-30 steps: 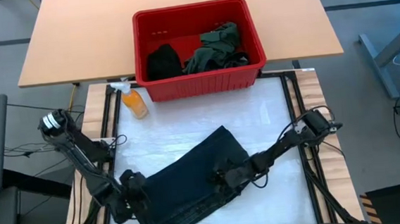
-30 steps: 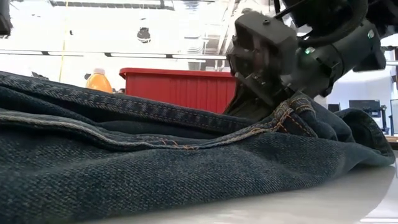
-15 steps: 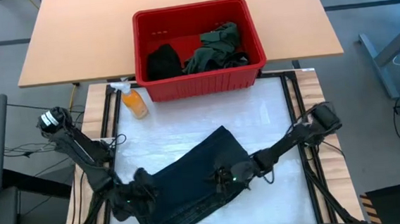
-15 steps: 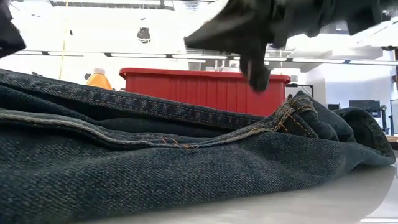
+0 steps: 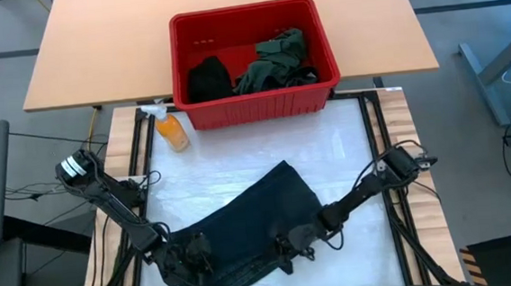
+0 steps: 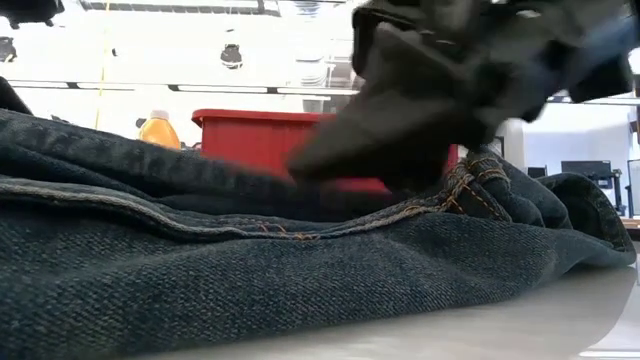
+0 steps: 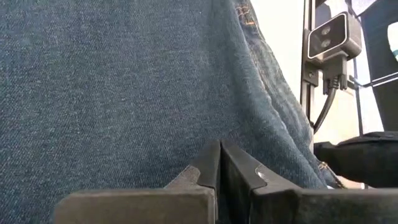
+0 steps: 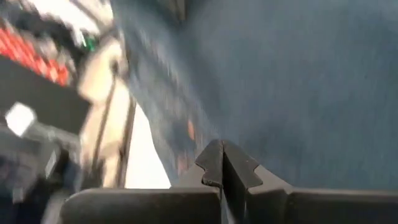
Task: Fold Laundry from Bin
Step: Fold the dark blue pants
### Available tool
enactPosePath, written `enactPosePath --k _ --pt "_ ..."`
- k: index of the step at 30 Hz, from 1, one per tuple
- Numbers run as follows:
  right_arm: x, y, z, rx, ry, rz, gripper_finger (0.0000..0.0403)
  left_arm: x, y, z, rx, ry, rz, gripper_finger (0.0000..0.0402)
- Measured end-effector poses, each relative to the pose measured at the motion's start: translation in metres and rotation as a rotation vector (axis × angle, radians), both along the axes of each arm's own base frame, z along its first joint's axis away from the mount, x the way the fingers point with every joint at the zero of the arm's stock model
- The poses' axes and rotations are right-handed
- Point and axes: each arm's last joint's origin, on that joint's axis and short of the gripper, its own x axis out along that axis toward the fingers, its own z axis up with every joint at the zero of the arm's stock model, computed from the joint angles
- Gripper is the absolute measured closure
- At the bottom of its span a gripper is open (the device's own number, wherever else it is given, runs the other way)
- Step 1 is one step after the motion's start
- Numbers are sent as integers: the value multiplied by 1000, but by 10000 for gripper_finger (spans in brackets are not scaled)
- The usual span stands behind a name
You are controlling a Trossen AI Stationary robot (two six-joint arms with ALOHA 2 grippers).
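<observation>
We seem to be in a robotics lab: a camera (image 7: 329, 36) on a black frame at the white work surface's (image 5: 329, 156) edge, cables on grey floor (beside both arms), ceiling strip lights (image 6: 230, 90), a plain wooden desk (image 5: 96, 55).

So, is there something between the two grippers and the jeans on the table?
No. Both the left gripper and the right gripper are shut and right over the jeans, with nothing visible between.

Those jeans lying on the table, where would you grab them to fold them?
The jeans lie flat, so I'd pinch the thick stitched waistband edge at the table's near side, coming from above, probably one gripper at each corner.
</observation>
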Motion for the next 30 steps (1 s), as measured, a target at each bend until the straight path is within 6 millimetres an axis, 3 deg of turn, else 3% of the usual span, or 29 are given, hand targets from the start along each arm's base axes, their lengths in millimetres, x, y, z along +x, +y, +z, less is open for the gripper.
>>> enactPosePath --k 5,11,16,23,27,30 --pt "-16 3 17 -11 108 72 383 1 -3 2 -35 -11 -28 401" --pt "-11 -16 58 -149 -93 -84 384 4 -5 6 -78 -47 -33 401" --pt "3 -32 29 -148 -14 -104 384 4 -8 8 -149 -34 -44 402" --pt "0 -20 -5 -112 113 67 384 7 -30 -13 -326 -2 -47 401" --pt "-3 -19 -4 -104 155 141 384 11 -40 -24 -406 -23 -41 401" --pt "-4 -25 11 -103 135 192 383 11 -40 -23 -406 -29 -45 401"
